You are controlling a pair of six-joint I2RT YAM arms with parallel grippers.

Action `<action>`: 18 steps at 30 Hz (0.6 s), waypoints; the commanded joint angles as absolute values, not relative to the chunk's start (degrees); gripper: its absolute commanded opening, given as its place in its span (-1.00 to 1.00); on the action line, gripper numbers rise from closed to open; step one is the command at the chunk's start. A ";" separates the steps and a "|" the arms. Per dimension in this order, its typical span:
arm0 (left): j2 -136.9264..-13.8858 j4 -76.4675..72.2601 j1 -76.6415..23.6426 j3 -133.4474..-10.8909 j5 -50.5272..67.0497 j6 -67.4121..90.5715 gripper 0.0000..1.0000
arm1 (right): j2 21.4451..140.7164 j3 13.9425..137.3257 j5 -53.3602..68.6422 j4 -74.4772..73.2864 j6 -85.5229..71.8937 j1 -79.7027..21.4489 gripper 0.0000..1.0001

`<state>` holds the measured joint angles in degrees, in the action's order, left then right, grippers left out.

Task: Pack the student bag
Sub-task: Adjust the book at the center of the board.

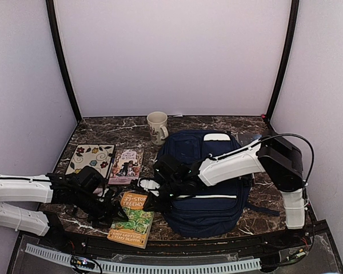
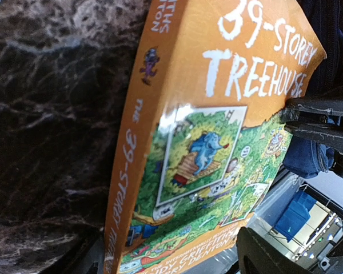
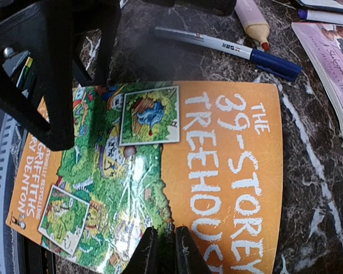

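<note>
The student bag (image 1: 211,200), navy with white stripes, lies flat at the right centre of the table; its blue fabric (image 2: 331,34) shows behind the book. An orange and green book (image 1: 131,220) (image 2: 200,142) (image 3: 177,171) lies just left of it at the front edge. My left gripper (image 1: 111,214) (image 2: 174,254) is open, with its jaws straddling the book's lower end. My right gripper (image 1: 150,197) (image 3: 162,245) points down with its fingers (image 2: 320,123) almost together, the tips at the book's bag-side edge. I see nothing between them.
A cream mug (image 1: 157,125) stands behind the bag. A floral notebook (image 1: 90,158) and a small paperback (image 1: 126,165) (image 3: 331,68) lie at the back left. A blue-capped marker (image 3: 228,45) and a pale tube (image 3: 252,20) lie beside the book. The table's front rail (image 1: 160,265) is close.
</note>
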<state>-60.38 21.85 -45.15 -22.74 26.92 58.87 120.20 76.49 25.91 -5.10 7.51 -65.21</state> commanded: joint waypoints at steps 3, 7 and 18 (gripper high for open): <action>-59.79 15.89 -45.09 -22.31 28.83 62.83 0.59 | 127.20 77.48 25.10 -14.57 8.00 -65.71 -0.76; -56.29 10.05 -45.09 -21.68 26.99 68.61 0.54 | 128.37 78.74 25.45 -15.75 8.09 -65.74 -0.78; -54.16 8.92 -45.17 -18.13 25.74 71.03 0.33 | 129.36 80.02 25.66 -16.88 8.17 -65.74 -0.78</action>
<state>-54.19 12.05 -45.19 -16.78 26.87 71.26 123.81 81.65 28.38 -7.35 7.90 -65.04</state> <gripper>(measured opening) 0.654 0.110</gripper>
